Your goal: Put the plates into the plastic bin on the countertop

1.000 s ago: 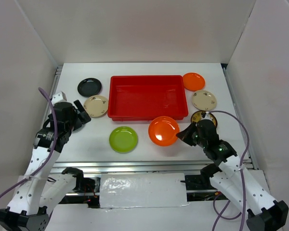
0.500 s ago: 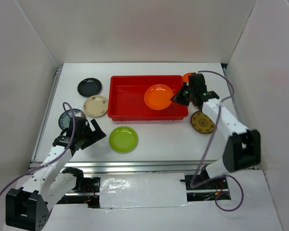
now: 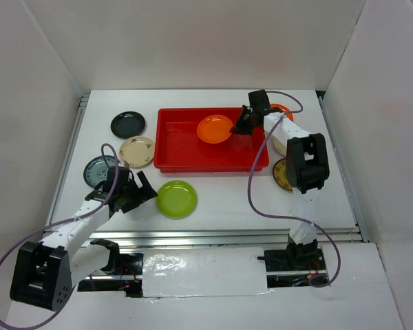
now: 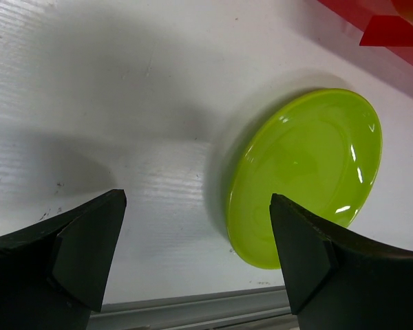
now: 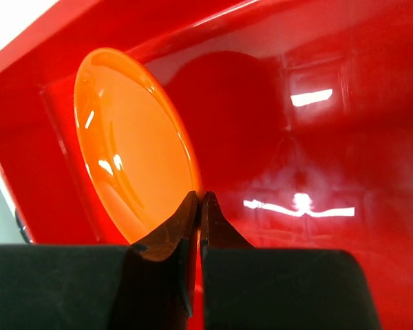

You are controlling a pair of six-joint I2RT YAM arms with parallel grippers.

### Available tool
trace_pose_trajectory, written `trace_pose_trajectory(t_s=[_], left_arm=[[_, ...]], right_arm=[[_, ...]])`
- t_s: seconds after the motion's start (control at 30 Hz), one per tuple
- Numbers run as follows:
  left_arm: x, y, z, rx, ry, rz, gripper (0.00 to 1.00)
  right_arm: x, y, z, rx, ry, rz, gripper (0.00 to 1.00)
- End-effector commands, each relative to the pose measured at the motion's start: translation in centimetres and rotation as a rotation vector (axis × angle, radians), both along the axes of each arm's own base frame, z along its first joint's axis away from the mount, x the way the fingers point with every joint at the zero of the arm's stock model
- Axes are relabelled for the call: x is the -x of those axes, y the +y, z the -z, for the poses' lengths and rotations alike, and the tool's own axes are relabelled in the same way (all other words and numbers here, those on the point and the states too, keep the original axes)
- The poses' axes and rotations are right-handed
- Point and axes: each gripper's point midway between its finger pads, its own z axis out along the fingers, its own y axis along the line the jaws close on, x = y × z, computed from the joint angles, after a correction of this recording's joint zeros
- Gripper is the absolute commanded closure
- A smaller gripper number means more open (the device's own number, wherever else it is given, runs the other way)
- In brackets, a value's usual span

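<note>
My right pincer [image 5: 199, 199] is pinching the glossy orange plate [image 5: 131, 151], rim partly hidden, inside the red plastic bin [image 5: 330, 41]; my left pincer [image 4: 196, 206] is gaping empty.

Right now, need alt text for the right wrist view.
The right fingers pinch shut on the near rim of an orange plate, holding it inside the red plastic bin. The bin's glossy red wall and floor fill the rest of the frame, with bright light reflections.
</note>
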Motion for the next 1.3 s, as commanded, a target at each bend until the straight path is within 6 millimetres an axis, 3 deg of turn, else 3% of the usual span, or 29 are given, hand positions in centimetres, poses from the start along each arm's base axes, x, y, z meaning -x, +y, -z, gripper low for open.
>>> trace_pose_trajectory(t_s=[0.0,0.13,0.23,0.27,0.33,0.37,0.47,0.53,0.57,0.6,0.63,0.67,0.7,0.73,0.77,0.8,0.83,0.93,0.97,1.07,1.23,1.27], left_arm=[[-1.2,-0.6,-0.3,0.016,-0.039,0.016,0.01],[-1.4,-1.1,0.2,0.013,-0.031,0.027,0.02],[-1.4,-1.4,0.7,0.009,-0.016,0.037,0.04],[-1.3,-1.6,1.1,0.007,-0.003,0.038,0.05],[-1.3,-2.0,1.2,0.005,-0.006,0.051,0.05],[-1.2,-1.9,1.4,-0.007,-0.001,0.044,0.06],[-1.0,-2.2,1.8,-0.021,0.005,0.05,0.08],[-0.9,-2.7,2.1,-0.019,0.006,0.061,0.12],[-0.9,-2.9,2.2,-0.019,0.008,0.062,0.15],[-0.9,-3.1,2.3,-0.019,0.01,0.07,0.22],[-0.8,-3.2,2.5,-0.019,0.016,0.073,0.27],[-0.7,-3.3,2.9,-0.02,0.032,0.073,0.33],[-0.6,-3.3,3.1,-0.024,0.039,0.074,0.49],[-0.8,-2.8,3.5,-0.048,0.042,0.055,0.56],[-0.7,-2.8,3.7,-0.052,0.046,0.055,0.61],[-0.6,-2.8,3.8,-0.053,0.051,0.054,0.66],[-0.5,-2.8,4.0,-0.053,0.057,0.056,0.69],[0.0,-2.9,4.0,-0.059,0.068,0.056,0.92],[0.0,-2.9,3.3,-0.055,0.052,0.052,0.98],[0.6,-2.9,0.9,-0.047,0.002,0.057,1.0],[1.2,-3.8,-5.8,0.007,-0.147,0.161,1.0],[1.0,-3.9,-7.3,-0.002,-0.175,0.184,1.0]], right_arm=[[-1.1,1.7,-0.8,-0.03,-0.037,-0.034,0.95],[-0.6,2.8,1.3,-0.036,-0.001,-0.057,0.89],[-0.4,3.7,1.7,-0.05,0.0,-0.08,0.8],[-0.2,4.0,1.6,-0.043,-0.003,-0.087,0.61],[0.1,4.2,0.9,-0.027,-0.016,-0.088,0.39],[0.3,4.2,0.6,-0.019,-0.02,-0.085,0.15],[1.3,4.1,-2.1,0.018,-0.076,-0.067,0.0],[2.2,3.7,-5.0,0.042,-0.136,-0.05,0.0],[3.0,3.7,-4.9,0.046,-0.133,-0.053,0.0],[3.7,3.7,-7.1,0.036,-0.176,-0.055,0.0],[4.1,3.8,-8.1,0.027,-0.2,-0.058,0.0],[5.1,3.7,-7.9,0.027,-0.195,-0.062,0.0],[6.0,3.9,-10.2,0.01,-0.241,-0.074,0.0],[6.5,3.9,-11.1,-0.001,-0.264,-0.075,0.0],[7.4,3.8,-10.8,0.0,-0.258,-0.08,0.0],[8.2,3.8,-12.9,-0.018,-0.304,-0.084,0.0],[8.9,3.9,-13.7,-0.026,-0.319,-0.093,0.0],[10.9,3.3,-15.6,-0.042,-0.364,-0.082,0.0],[11.5,3.1,-15.4,-0.04,-0.365,-0.081,0.0],[13.6,2.4,-18.2,-0.061,-0.424,-0.082,0.0],[15.5,-0.2,-19.4,-0.031,-0.46,-0.032,0.0],[15.9,-1.0,-20.5,-0.039,-0.487,-0.016,0.0]])
